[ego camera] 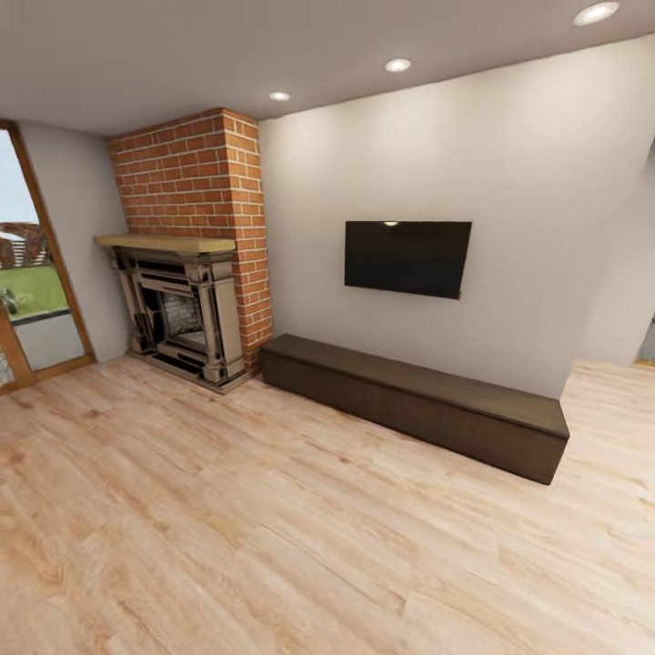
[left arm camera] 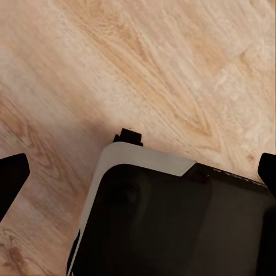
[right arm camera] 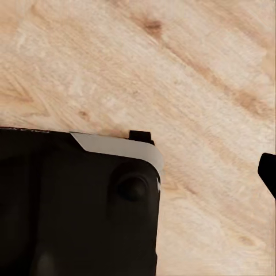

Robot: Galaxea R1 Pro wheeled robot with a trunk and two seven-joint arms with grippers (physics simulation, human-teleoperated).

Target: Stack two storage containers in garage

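Observation:
I am in the living room, on its light wood planks [ego camera: 273, 546]. The two storage containers are out of view, and so is the garage. My left gripper [left arm camera: 138, 178] hangs open over the planks, with a dark fingertip [left arm camera: 11, 178] at each side of the left wrist view and nothing between them. In the right wrist view my right gripper [right arm camera: 138, 172] is also spread wide and empty; one fingertip [right arm camera: 268, 172] shows at the edge. Below both grippers is my own black base with its white trim [left arm camera: 172, 230] [right arm camera: 75, 207].
An ornate stone fireplace [ego camera: 182, 314] under a red brick chimney [ego camera: 196, 173] stands at the far left. A long dark low bench [ego camera: 418, 400] runs along the wall under a black TV [ego camera: 408, 257]. A glass door [ego camera: 27, 273] is at the left edge.

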